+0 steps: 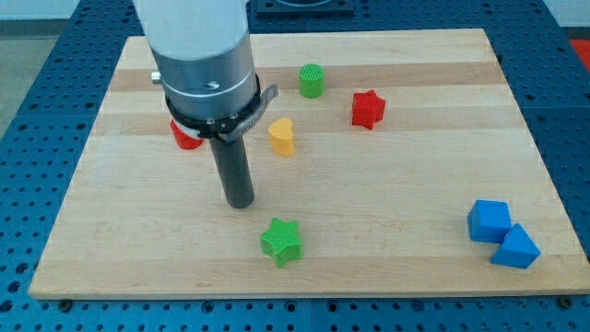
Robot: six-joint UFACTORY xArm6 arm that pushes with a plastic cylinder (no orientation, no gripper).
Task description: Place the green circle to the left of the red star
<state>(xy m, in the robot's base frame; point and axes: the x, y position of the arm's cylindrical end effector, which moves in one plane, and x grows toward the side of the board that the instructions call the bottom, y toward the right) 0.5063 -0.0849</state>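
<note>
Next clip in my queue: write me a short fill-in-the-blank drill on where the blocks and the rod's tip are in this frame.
1. The green circle lies toward the view's ____ of the red star.
2. The block nearest my tip is the ____ star.
3. The two blue blocks sit near the board's bottom ____ corner in the view.
4. The yellow block lies to the view's ____ of my tip.

Missing words: left; green; right; right

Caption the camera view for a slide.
My tip rests on the board, below-left of the green circle, which sits up-left of the red star.
</note>
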